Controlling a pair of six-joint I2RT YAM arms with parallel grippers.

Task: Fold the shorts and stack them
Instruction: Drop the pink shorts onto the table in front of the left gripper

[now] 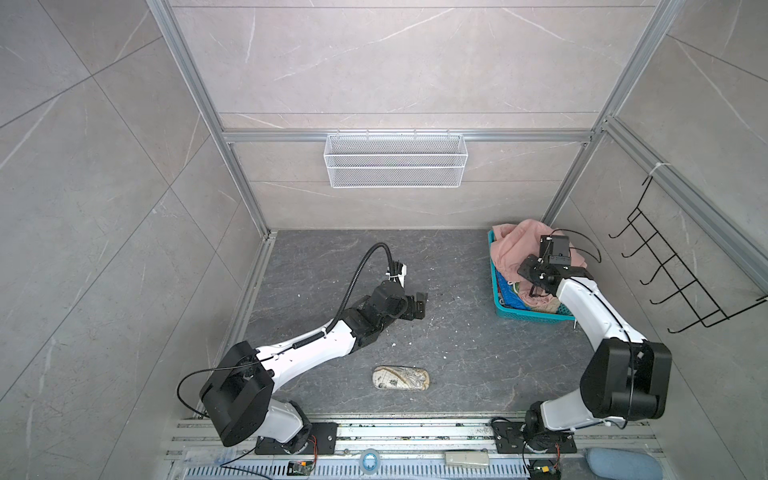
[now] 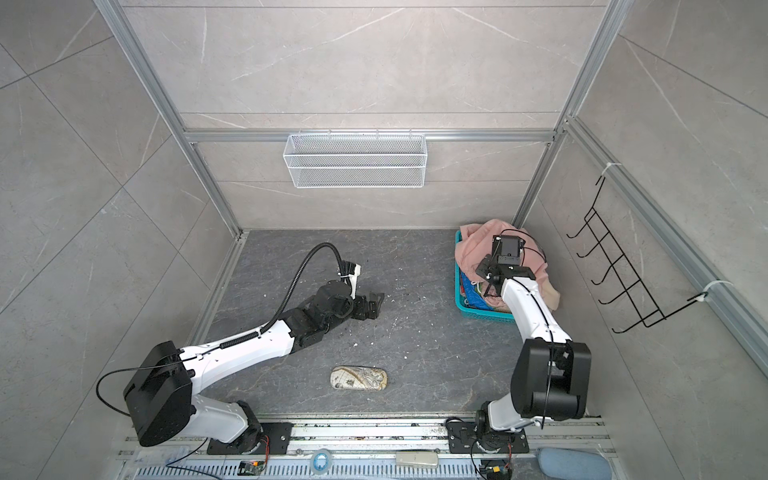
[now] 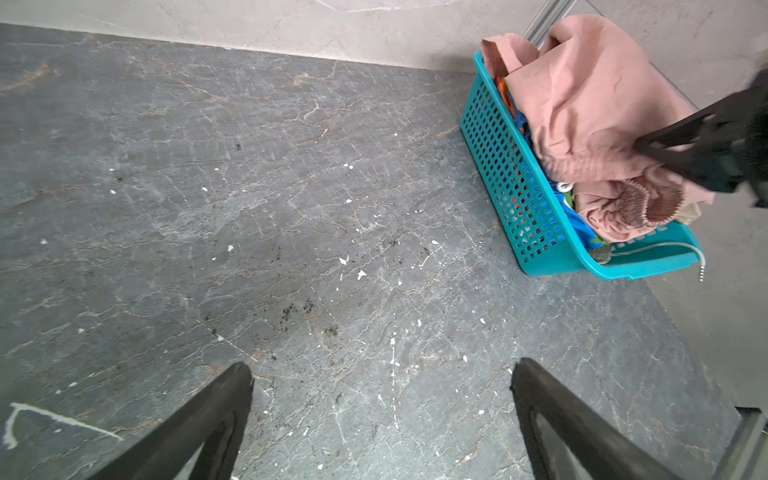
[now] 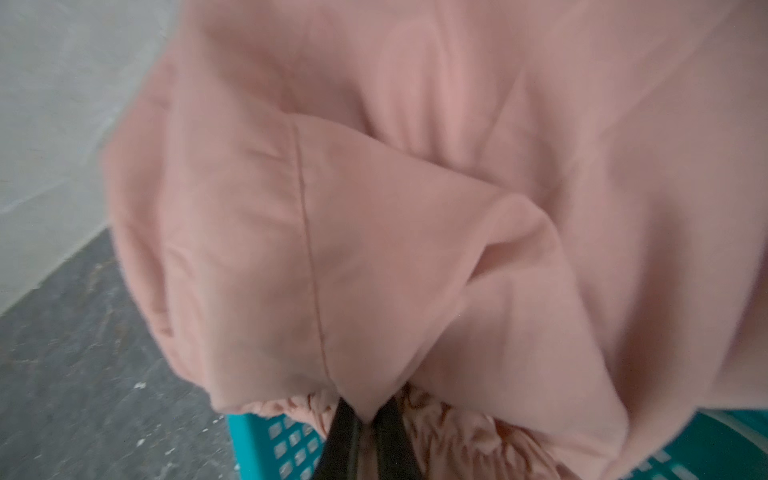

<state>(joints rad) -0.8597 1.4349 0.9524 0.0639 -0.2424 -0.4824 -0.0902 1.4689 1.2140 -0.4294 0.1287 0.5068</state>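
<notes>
pickup is your step: your right gripper (image 4: 367,417) is pinched tight on a fold of the pink shorts (image 4: 374,199) atop the teal basket (image 3: 498,174), your left gripper (image 3: 380,374) gapes empty over the tabletop (image 3: 208,208), so next you'd lift them clear and lay them flat.

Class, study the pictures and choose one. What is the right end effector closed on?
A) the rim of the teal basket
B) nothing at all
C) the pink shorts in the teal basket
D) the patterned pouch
C: in the right wrist view the right end effector is shut, pinching a fold of the pink shorts above the teal basket.
</notes>
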